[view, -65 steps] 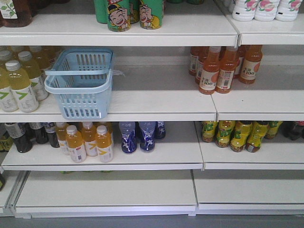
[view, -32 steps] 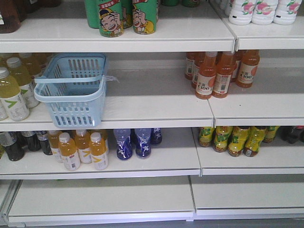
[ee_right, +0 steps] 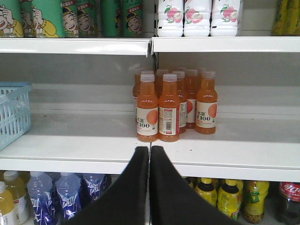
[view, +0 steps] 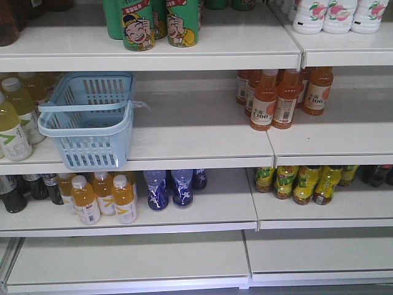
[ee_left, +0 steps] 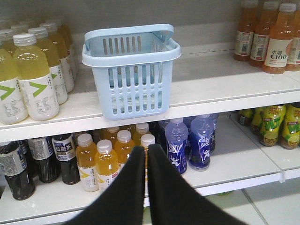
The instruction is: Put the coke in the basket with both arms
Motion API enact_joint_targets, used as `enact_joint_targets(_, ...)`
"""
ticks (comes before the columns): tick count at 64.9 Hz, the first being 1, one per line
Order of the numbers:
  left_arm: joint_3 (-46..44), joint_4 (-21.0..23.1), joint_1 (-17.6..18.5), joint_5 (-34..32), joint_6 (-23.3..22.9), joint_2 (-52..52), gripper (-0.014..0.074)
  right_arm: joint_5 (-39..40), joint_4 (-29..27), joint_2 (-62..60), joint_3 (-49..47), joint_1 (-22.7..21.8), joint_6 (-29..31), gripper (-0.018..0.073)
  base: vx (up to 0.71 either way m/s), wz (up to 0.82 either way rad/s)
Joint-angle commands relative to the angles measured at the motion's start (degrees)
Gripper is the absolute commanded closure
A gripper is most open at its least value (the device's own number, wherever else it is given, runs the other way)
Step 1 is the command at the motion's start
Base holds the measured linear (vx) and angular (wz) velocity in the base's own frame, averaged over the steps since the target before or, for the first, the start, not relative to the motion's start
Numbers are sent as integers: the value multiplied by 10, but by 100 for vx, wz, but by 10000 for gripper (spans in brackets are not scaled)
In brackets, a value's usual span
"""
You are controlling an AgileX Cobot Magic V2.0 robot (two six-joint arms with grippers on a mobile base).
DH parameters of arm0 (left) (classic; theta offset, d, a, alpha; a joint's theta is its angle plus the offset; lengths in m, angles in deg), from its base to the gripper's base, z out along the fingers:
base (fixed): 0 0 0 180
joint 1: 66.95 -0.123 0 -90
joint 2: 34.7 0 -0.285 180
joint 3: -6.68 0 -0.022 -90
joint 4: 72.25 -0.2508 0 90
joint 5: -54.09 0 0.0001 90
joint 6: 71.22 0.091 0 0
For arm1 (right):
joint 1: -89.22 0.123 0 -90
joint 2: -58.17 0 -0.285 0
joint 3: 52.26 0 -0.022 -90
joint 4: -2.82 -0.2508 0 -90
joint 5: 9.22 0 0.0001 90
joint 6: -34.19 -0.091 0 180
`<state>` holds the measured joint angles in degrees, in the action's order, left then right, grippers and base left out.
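so the coke [ee_right: 289, 193] is way off in the bottom right corner of the right wrist view, just a red label with white script poking in, beside the yellow-green bottles [ee_right: 229, 194] on the lower shelf [view: 319, 215]. It looks upright, but the frame cuts it off so I can't swear to it. That puts it down and to the right of the right hand [ee_right: 150, 149], which is pinched fully together with nothing in it, facing the orange bottles [ee_right: 173, 108] one shelf up. The left hand [ee_left: 146, 148] is closed and empty too, and the basket [ee_left: 131, 70] sits up and straight ahead of it on the middle shelf [ee_left: 211, 93]. So I'd say the right hand is clearly the nearer one to the coke, and the left one to the basket
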<state>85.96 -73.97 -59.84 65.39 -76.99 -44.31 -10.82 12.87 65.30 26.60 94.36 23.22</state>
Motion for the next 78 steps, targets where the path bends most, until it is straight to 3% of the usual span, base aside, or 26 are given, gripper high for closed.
enact_joint_targets(1,3,1,2,-40,0,-5,601,44,2,-6,11,-4,2,564,0,0)
enact_joint_targets(30,3,1,2,-40,0,-5,601,44,2,-6,11,-4,2,564,0,0)
enact_joint_targets(57,3,3,2,-102,-3,-5,601,44,2,-6,11,-4,2,564,0,0)
enact_joint_targets(60,3,17,2,-121,-19,-5,601,44,2,-6,11,-4,2,564,0,0)
enact_joint_targets(64,3,69,2,-153,-71,-5,601,44,2,-6,11,-4,2,564,0,0)
enact_joint_targets(72,3,247,2,-208,-253,-5,601,44,2,-6,11,-4,2,564,0,0)
enact_joint_targets(78,3,329,2,-231,-321,-5,601,44,2,-6,11,-4,2,564,0,0)
